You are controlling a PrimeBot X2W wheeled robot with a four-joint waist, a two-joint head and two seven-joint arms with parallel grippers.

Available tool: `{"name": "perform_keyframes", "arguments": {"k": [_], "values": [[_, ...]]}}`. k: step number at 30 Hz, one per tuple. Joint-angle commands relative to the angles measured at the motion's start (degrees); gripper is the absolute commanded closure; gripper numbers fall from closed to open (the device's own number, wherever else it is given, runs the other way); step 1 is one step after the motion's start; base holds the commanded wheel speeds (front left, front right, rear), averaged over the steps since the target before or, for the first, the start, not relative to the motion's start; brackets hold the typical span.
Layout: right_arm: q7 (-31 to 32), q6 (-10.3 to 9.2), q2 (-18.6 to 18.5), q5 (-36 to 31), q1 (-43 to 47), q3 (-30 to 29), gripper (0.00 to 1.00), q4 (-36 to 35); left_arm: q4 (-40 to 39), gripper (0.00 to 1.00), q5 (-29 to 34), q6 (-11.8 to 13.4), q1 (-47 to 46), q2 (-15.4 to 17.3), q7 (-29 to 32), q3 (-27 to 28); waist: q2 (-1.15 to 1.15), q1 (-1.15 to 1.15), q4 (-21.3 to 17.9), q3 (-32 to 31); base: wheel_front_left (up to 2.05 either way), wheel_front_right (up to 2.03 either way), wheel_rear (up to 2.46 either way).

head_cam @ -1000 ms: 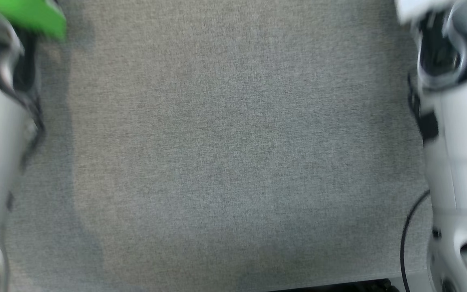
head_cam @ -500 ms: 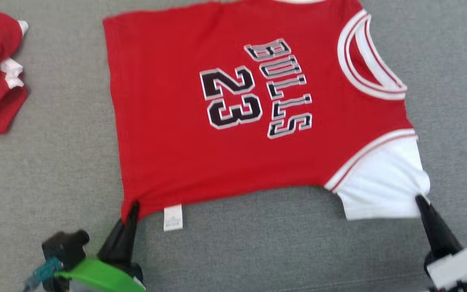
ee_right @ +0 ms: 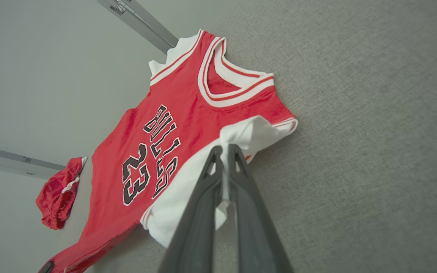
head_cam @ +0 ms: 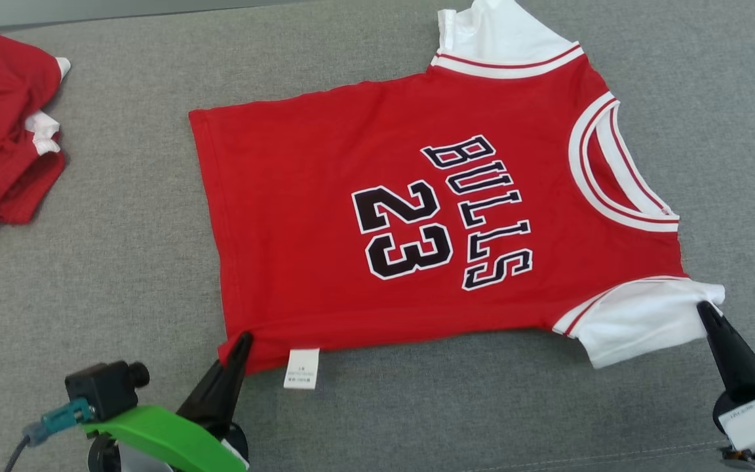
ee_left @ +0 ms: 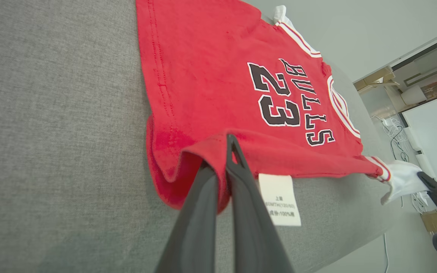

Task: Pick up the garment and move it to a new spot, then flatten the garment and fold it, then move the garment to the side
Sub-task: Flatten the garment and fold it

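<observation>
While left pincer (head_cam: 244, 337) clamps jersey (head_cam: 312, 210), right pincer (head_cam: 704, 307) likewise

Bright, even, soft light; sharp focus; wrist views bend at edges

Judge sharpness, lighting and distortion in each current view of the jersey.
Head view: sharp and evenly lit, jersey lettering crisp, shadows soft. Left wrist view: wide-angle skew, left pincer looms large, care label print only partly legible. Right wrist view: similar skew, right pincer looms large, no glare.
</observation>
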Motion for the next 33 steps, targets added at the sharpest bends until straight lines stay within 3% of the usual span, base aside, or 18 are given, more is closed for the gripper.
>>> {"name": "perform_keyframes", "arguments": {"k": [1, 8, 17, 18, 19, 20, 21, 22, 23, 27, 33], "values": [[1.92, 0.0, -0.41, -1.66, -2.85, -0.05, 1.0, 0.86, 0.67, 1.0, -1.37, 0.6, -2.42, -0.24, 1.52, 0.75, 0.0, 0.01, 0.77, 1.08, 0.0, 0.0, 0.0], [10.16, 0.0, -1.05, -8.13, -15.65, 0.12, 1.0, 5.38, 4.26, 1.0, -6.86, 3.55, -11.38, -2.32, 9.03, 2.47, 0.0, 0.01, 1.89, 2.93, 0.0, 0.0, 0.0], [14.72, 0.0, -2.65, -14.17, -27.3, 2.09, 1.0, 10.23, 9.59, 0.97, -4.55, 4.86, -19.11, -3.25, 12.18, 0.57, 0.0, 0.01, 2.32, 5.33, 0.0, 0.0, 0.0], [14.41, 0.0, -2.66, -14.63, -28.19, 2.03, 0.87, 10.75, 9.92, 0.77, -4.44, 4.86, -19.52, -3.33, 12.09, 0.54, 0.0, 0.01, 2.34, 5.45, 0.0, 0.0, 0.0], [14.3, 0.0, -2.86, -15.06, -29.04, 2.2, 0.81, 11.38, 10.3, 0.74, -4.27, 4.78, -19.85, -3.33, 12.11, 0.49, 0.0, 0.01, 2.38, 5.55, 0.0, 0.0, 0.0], [14.12, 0.0, -3.1, -15.52, -29.59, 2.36, 0.91, 11.91, 10.42, 0.74, -4.37, 4.53, -20.03, -3.51, 11.91, 0.62, 0.0, 0.01, 2.42, 5.6, 0.0, 0.0, 0.0], [13.86, 0.0, -3.46, -15.89, -30.29, 2.9, 0.76, 12.38, 10.61, 0.6, -4.56, 4.33, -20.14, -3.62, 11.69, 0.69, 0.0, 0.01, 2.47, 5.6, 0.0, 0.0, 0.0], [13.28, 0.0, -3.52, -16.16, -31.02, 2.97, 0.24, 12.86, 10.72, 0.01, -4.16, 4.24, -20.17, -3.41, 11.6, 0.62, 0.0, 0.01, 2.47, 5.57, 0.0, 0.0, 0.0], [13.05, 0.0, -3.55, -16.44, -31.31, 2.95, 0.0, 13.4, 10.81, 0.0, -3.96, 4.22, -20.1, -3.34, 11.41, 0.5, 0.0, 0.01, 2.51, 5.5, 0.0, 0.0, 0.0], [11.06, 0.0, -3.8, -16.18, -31.64, 2.98, 0.0, 13.41, 10.64, 0.0, -3.18, 4.44, -18.35, -3.45, 10.19, 0.27, 0.0, 0.01, 2.66, 4.79, 0.0, 0.0, 0.0], [11.24, 0.0, -8.82, -19.04, -24.98, 5.05, 0.0, 9.0, 7.82, 0.0, -1.92, 5.31, -13.38, -1.37, 8.48, -0.03, 0.0, 0.01, 1.9, 3.23, 0.0, 0.0, 0.0]]}}
